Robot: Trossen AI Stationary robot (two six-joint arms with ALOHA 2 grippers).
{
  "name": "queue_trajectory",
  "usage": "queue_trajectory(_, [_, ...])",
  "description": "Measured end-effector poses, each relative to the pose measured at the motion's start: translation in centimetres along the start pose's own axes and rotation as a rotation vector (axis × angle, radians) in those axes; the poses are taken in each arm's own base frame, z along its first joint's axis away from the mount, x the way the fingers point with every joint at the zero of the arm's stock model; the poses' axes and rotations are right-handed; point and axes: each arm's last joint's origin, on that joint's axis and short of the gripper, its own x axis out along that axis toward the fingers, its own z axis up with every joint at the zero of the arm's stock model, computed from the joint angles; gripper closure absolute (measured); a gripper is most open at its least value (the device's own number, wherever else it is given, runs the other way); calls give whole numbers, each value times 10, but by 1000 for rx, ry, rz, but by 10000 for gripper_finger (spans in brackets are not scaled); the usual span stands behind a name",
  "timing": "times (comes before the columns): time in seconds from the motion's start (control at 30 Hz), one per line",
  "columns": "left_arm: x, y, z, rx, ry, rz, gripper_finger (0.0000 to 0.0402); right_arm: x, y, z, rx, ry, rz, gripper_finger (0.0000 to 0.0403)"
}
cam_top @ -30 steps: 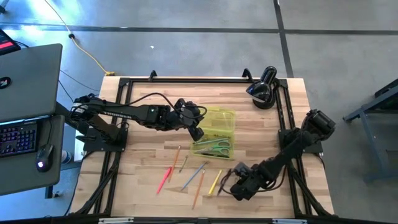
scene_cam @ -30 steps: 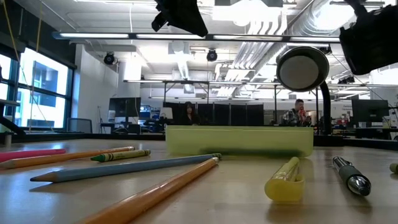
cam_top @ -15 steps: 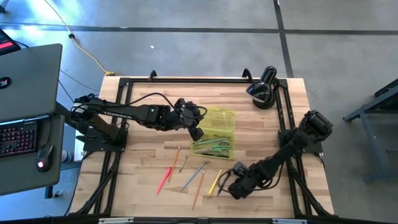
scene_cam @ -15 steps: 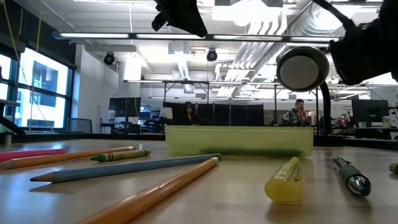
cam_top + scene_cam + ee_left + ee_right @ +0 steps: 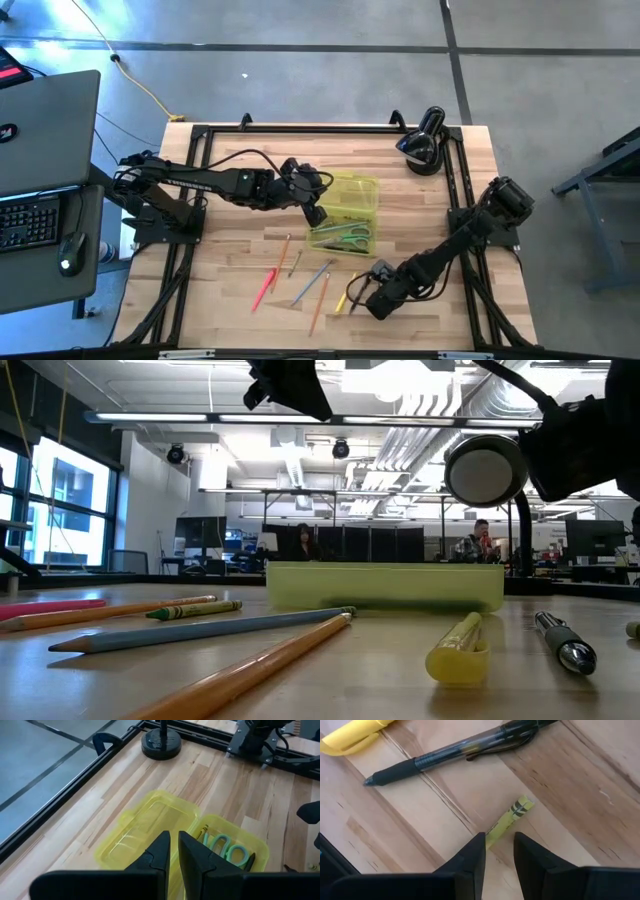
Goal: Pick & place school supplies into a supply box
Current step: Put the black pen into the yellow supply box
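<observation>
The supply box lies open mid-table. Its base [image 5: 343, 238] holds green-handled scissors [image 5: 226, 848], and its lid [image 5: 146, 827] is laid flat beside it. My left gripper [image 5: 318, 213] hangs above the box edge; a narrow gap shows between its fingers [image 5: 174, 851] with nothing in it. Several pencils [image 5: 310, 283] lie on the table nearer the front, next to a yellow highlighter [image 5: 345, 292]. My right gripper [image 5: 372, 300] points down over a short yellow crayon [image 5: 512, 815], open, a finger on either side of its near end and clear of it. A black pen [image 5: 460, 751] lies just beyond.
A black round-headed device [image 5: 425, 140] stands at the far right corner. Black frame rails [image 5: 455, 200] run along the table's edges. In the low view the blue pencil [image 5: 200, 630], an orange pencil [image 5: 250, 672] and the highlighter [image 5: 458, 650] lie in front of the box [image 5: 385, 585].
My right gripper has moved a little toward the table's left edge and slightly down, closer over the short yellow crayon, with its finger gap unchanged. The supplies and the box have not moved.
</observation>
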Motion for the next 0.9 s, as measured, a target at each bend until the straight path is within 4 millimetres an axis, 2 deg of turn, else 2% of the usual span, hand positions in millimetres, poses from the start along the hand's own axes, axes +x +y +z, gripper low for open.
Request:
queue_trajectory(0.37, [0, 0, -1, 6, 11, 4, 334, -2, 0, 3, -17, 14, 2, 325])
queue_trajectory(0.6, [0, 1, -2, 8, 15, 4, 334, -17, 2, 6, -33, -29, 47, 325])
queue_trajectory(0.9, [0, 0, -2, 4, 16, 2, 334, -15, 1, 3, 81, -37, 31, 325])
